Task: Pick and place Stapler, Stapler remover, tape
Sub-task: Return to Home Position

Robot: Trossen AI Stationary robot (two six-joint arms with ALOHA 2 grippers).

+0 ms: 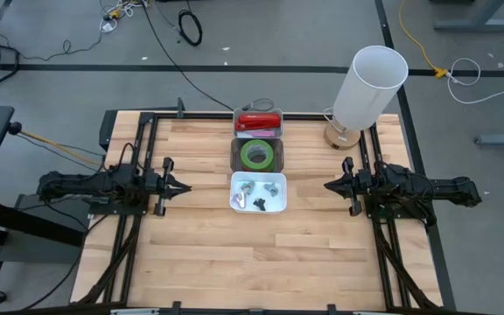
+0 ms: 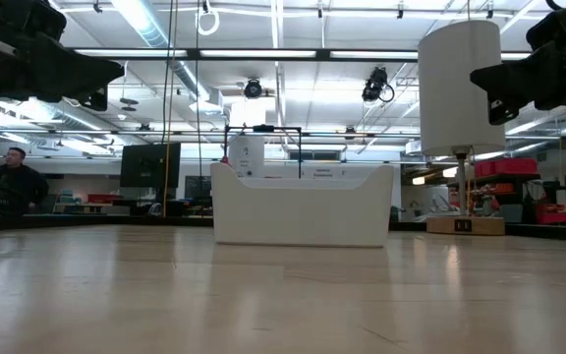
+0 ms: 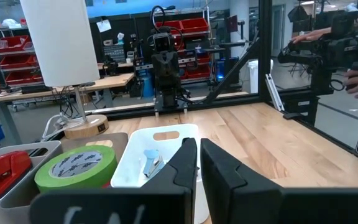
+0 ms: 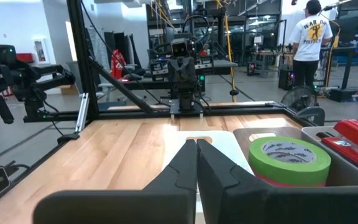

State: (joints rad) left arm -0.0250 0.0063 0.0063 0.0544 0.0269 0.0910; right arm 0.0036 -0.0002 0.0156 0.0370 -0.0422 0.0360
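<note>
Seen from above, the left claw (image 1: 185,186) and right claw (image 1: 328,185) are hovering at opposite sides of the tabletop (image 1: 199,254), each pressed together and pointing at a middle column of bins. The red stapler (image 1: 258,122) is lying in the grey bin (image 1: 237,114), the green tape (image 1: 257,155) in the black bin (image 1: 234,166), and the staple removers (image 1: 259,191) in the white bin (image 1: 234,203). At table height, the white bin is hiding the others. Both wrist views are showing the tape sitting beside the stapler.

left arm (image 1: 86,185) / right arm (image 1: 427,188): matte black | pincer fingers (image 3: 185,168): dark, tapered
</note>
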